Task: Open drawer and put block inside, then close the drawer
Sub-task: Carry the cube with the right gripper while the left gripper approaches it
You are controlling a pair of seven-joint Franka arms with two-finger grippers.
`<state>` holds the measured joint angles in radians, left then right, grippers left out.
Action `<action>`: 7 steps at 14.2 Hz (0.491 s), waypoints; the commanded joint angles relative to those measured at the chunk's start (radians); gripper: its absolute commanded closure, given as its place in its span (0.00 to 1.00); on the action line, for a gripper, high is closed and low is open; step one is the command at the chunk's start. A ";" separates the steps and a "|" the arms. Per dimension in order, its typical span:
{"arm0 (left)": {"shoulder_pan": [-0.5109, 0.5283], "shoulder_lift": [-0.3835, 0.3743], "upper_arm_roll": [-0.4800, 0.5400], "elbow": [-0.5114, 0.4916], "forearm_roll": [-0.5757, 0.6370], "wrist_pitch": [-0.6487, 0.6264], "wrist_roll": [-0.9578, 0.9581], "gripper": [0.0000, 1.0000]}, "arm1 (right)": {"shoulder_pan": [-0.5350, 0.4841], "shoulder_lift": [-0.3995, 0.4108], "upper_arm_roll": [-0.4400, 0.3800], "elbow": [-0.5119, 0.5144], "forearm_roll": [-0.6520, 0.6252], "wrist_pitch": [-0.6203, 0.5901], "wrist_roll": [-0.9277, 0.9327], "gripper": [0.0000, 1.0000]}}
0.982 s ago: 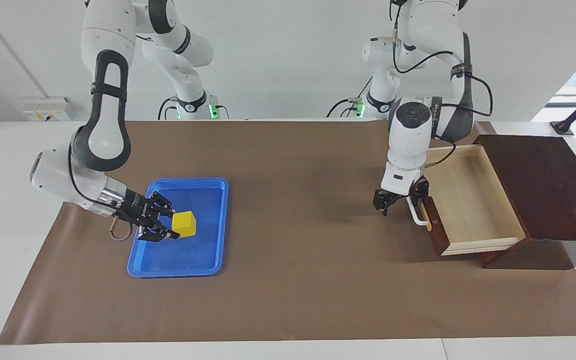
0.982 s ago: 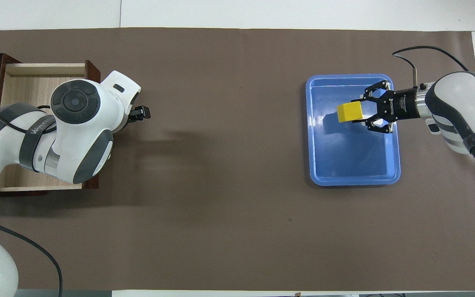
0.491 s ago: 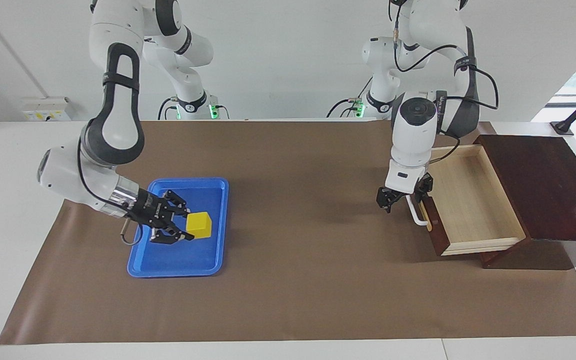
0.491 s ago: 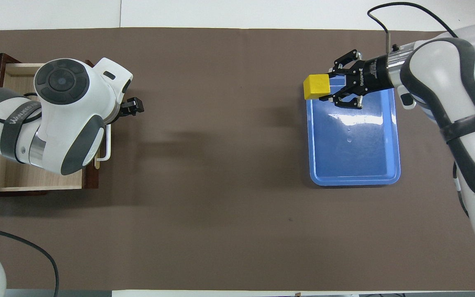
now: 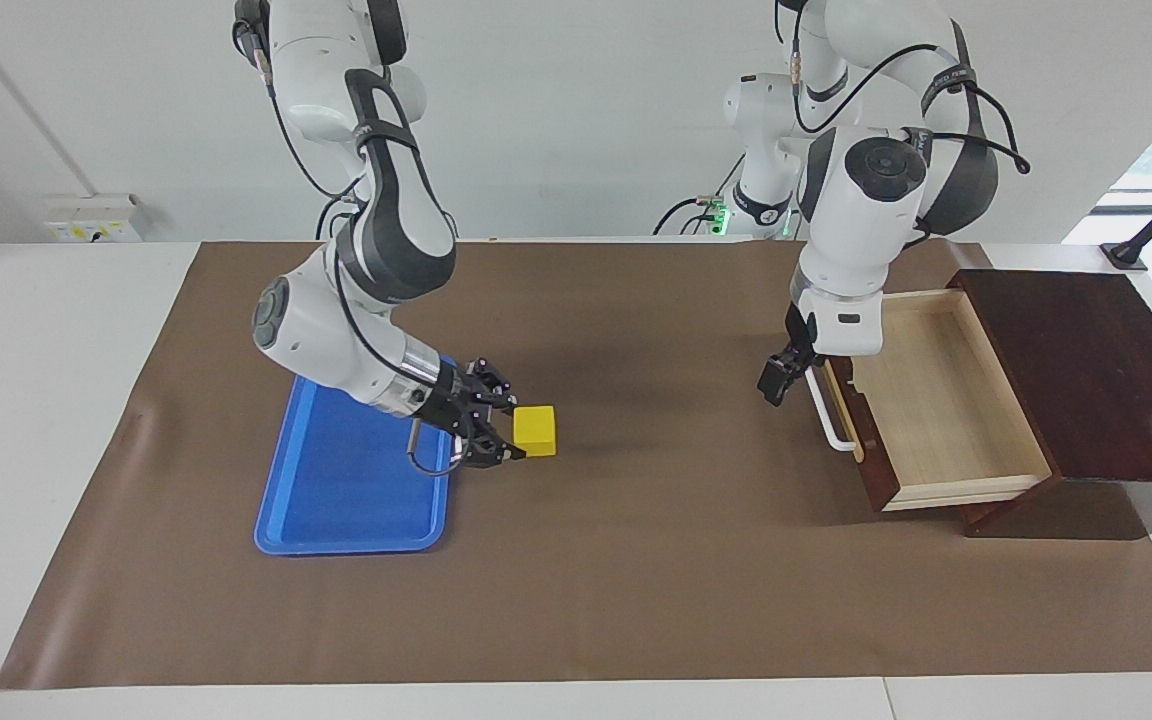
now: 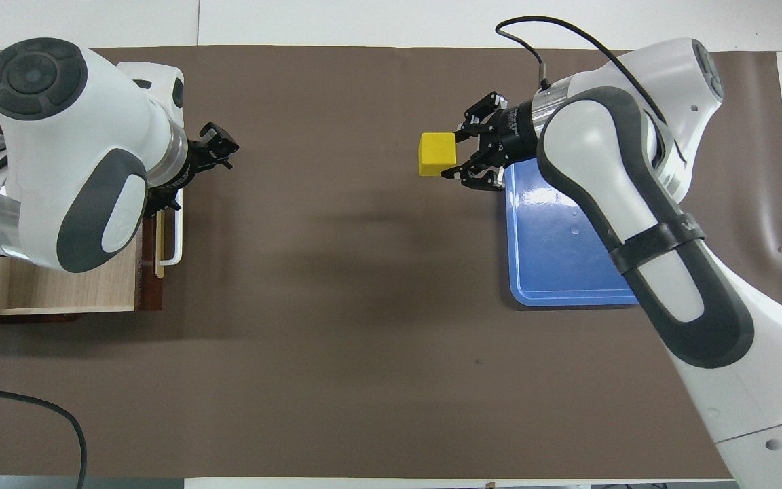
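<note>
My right gripper (image 5: pixel 514 433) is shut on the small yellow block (image 5: pixel 536 431) and holds it in the air over the brown mat, just off the blue tray's edge on the side toward the left arm's end; the gripper (image 6: pixel 457 155) and the block (image 6: pixel 437 153) also show in the overhead view. The drawer (image 5: pixel 936 400) stands pulled out of its dark wooden box (image 5: pixel 1086 370), its pale inside empty. My left gripper (image 5: pixel 774 380) hangs over the mat in front of the drawer, by the white handle (image 5: pixel 829 415); the gripper (image 6: pixel 218 144) does not touch the handle (image 6: pixel 174 238).
The flat blue tray (image 5: pixel 336 490) lies empty on the brown mat toward the right arm's end and shows in the overhead view too (image 6: pixel 561 265). Bare mat lies between the tray and the drawer. The left arm's body covers part of the drawer (image 6: pixel 58 292) from above.
My right gripper has lifted the block out of the tray and carried it toward the left arm's end. My left gripper has risen and drawn back from the handle.
</note>
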<state>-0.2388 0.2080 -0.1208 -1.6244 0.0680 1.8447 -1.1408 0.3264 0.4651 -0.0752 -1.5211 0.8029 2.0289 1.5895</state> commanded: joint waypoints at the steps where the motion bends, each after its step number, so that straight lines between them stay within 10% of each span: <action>1: -0.031 0.106 0.009 0.206 -0.045 -0.113 -0.349 0.00 | 0.057 0.029 -0.008 0.055 -0.024 0.023 0.094 1.00; 7: -0.118 0.292 0.024 0.527 -0.059 -0.226 -0.787 0.00 | 0.126 0.052 -0.008 0.081 -0.079 0.134 0.220 1.00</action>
<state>-0.3109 0.3903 -0.1182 -1.2660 0.0250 1.6841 -1.7992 0.4421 0.4931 -0.0764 -1.4847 0.7566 2.1617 1.7664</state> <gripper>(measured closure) 0.000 0.449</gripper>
